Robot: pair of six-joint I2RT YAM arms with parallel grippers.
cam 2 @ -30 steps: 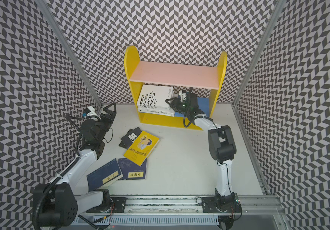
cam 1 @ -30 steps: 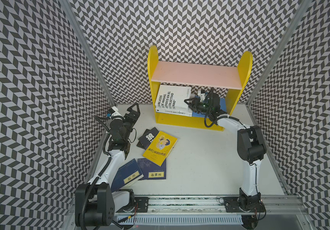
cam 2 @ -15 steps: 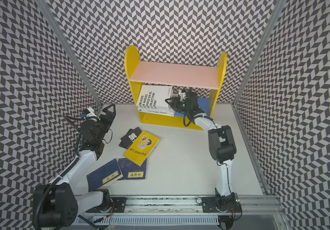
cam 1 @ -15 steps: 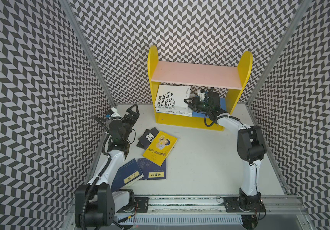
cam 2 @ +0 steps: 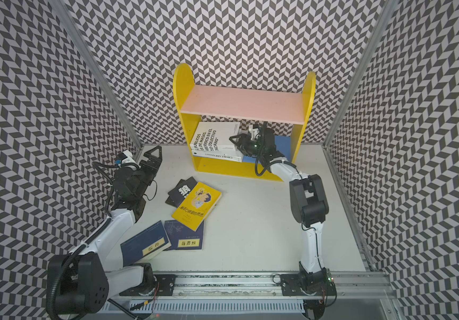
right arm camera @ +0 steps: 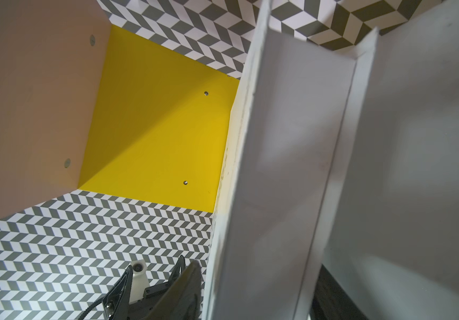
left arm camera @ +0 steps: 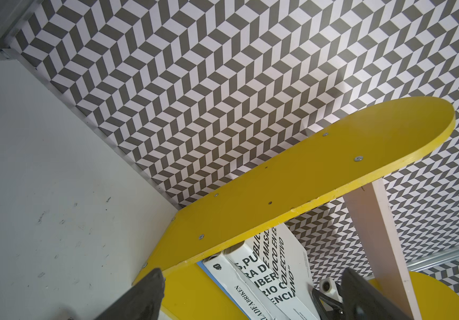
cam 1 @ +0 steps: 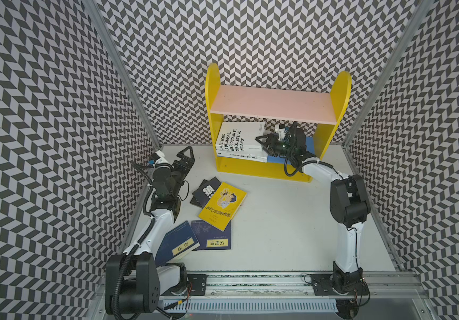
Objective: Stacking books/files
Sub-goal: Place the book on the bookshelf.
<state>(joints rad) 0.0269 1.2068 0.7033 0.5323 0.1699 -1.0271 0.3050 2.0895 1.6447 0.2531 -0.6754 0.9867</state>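
Large white book with black lettering (cam 1: pixel 236 135) tilted atop flat white book (cam 1: pixel 239 157), lower bay of yellow wooden bookshelf (cam 1: pixel 261 171); right fingers (right arm camera: pixel 178 299) straddle its edge, grip indeterminable. Yellow cartoon-cover book (cam 1: pixel 222 205), two navy yellow-labelled books (cam 1: pixel 213 235), black books (cam 1: pixel 204 189) lying on pale worktop (cam 1: pixel 278 227). Left fingers (left arm camera: pixel 145 296) spread wide, empty.

Bright, even light, soft shadows; top views bend at edges, right wrist view blurred

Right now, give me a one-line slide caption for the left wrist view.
Open left fingers frame two white books inside the yellow shelf, chevron wall behind.
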